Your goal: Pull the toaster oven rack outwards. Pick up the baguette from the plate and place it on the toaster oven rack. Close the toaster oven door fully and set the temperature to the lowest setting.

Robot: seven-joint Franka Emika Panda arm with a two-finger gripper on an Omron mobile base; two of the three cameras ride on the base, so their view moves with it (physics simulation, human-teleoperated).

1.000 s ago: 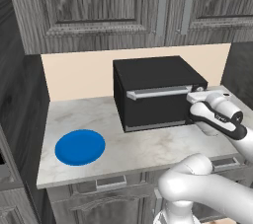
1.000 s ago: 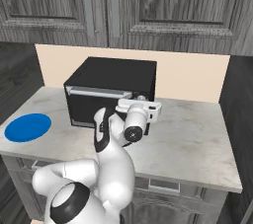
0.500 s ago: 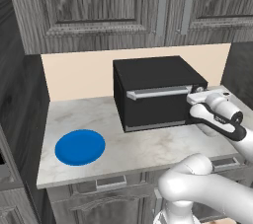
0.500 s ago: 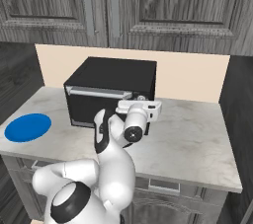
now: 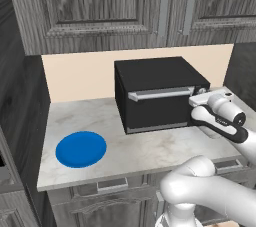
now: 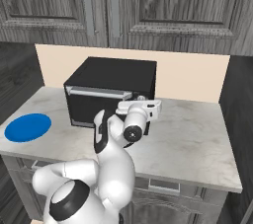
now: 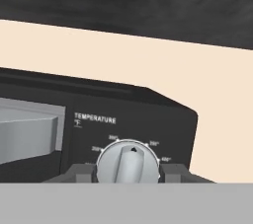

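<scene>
The black toaster oven stands at the back of the counter with its toaster oven door shut and the silver handle across the top. My gripper is at the oven's right front, shut on the temperature knob. One dark fingertip presses each side of it. The knob's pointer aims straight up in the hand view. From the right base view my gripper sits against the oven. The blue plate lies bare at the counter's front left. The baguette and the toaster oven rack are hidden.
Grey wall cabinets hang above the oven. The marble counter stretches to the right of the oven, ending at a dark side wall. Drawers run below the counter's front edge.
My hand has rolled slightly at the knob. The oven, door and plate have not moved.
</scene>
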